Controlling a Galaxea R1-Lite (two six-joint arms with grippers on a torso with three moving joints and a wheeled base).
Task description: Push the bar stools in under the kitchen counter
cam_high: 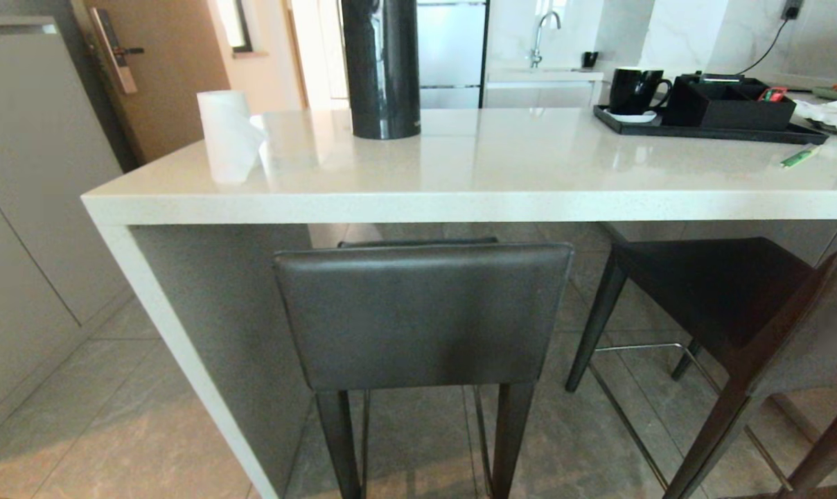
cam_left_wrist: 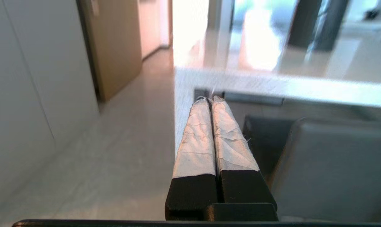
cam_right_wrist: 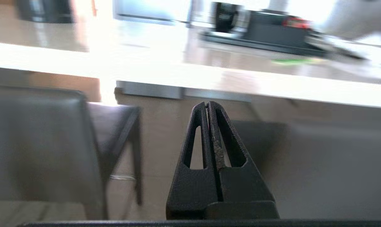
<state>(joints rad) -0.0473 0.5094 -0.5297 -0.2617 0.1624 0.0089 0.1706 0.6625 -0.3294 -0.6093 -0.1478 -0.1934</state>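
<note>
Two dark grey bar stools stand at the white kitchen counter. The left stool sits with its backrest just below the counter's front edge, seat under the slab. The right stool stands turned at an angle, its seat partly out from the counter and its backrest at the picture's right edge. Neither arm shows in the head view. My left gripper is shut and empty, in the air beside the left stool's backrest. My right gripper is shut and empty, in the air between the left stool and the right stool.
On the counter stand a black cylinder, a paper roll, a black tray with a mug and a box, and a green pen. Grey cabinet fronts line the left, with tiled floor between.
</note>
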